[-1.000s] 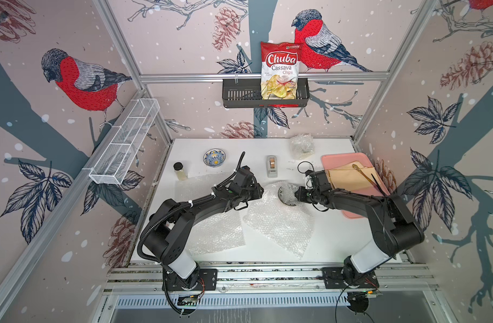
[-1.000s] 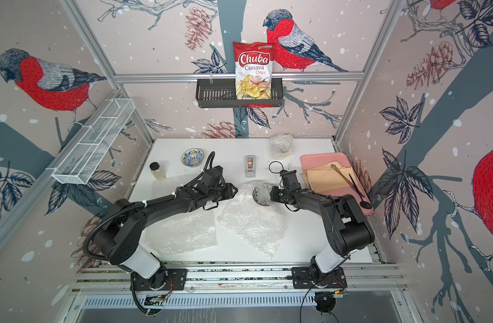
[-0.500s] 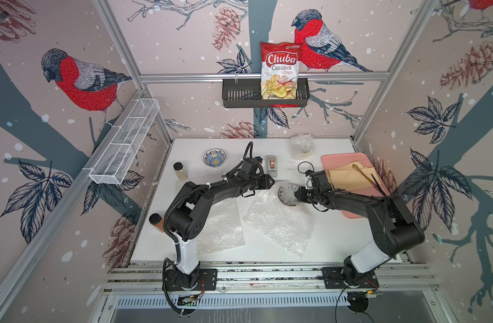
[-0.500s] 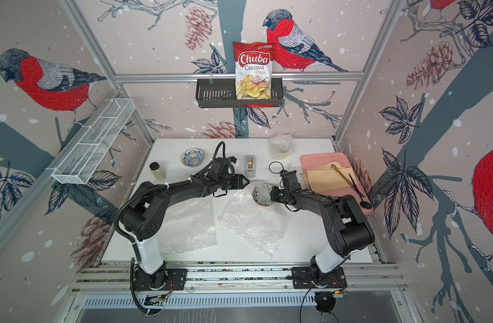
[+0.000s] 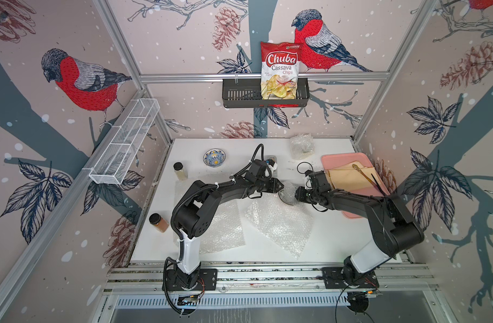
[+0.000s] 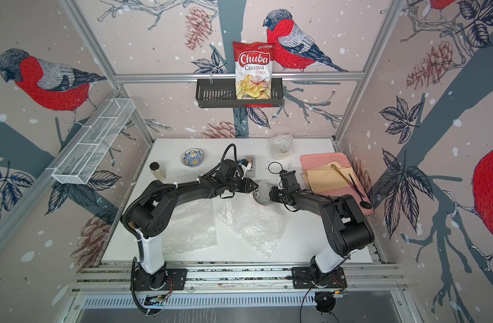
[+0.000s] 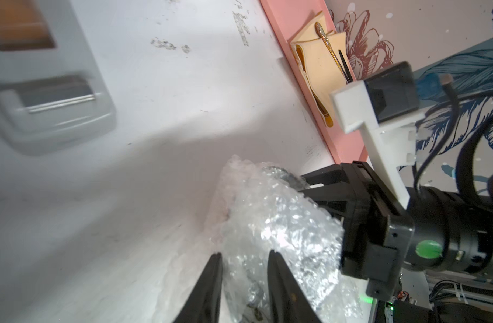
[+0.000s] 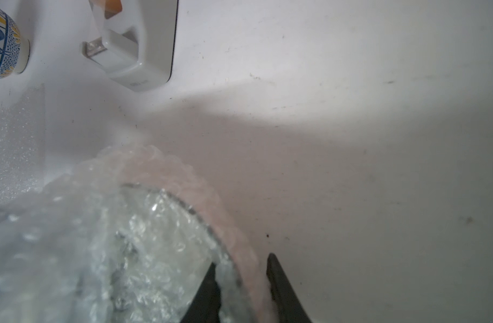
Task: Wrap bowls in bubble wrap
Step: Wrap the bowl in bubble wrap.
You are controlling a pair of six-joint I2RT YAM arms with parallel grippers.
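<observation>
The black-and-white bowl [image 5: 287, 193] lies near the centre of the bench [image 5: 337, 240], half covered by a corner of the bubble wrap [image 5: 279, 226]. At the left gripper [image 7: 244, 256], jaws narrowly parted about a wrap fold; at the right gripper [image 8: 242, 258], jaws likewise parted, astride the wrapped rim. Whether either grips cannot be told.

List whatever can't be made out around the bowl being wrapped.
- Bowl pattern: in every view, veiled by the bubble wrap folded over it.
- Left gripper hold: left wrist view, wrap lies between the fingers, but contact is unclear.
- Right gripper hold: right wrist view, fingers straddle the rim, and the picture's edge cuts them off.
- Bundle at the back: in both top views, too small and too wrapped to tell its contents.
</observation>
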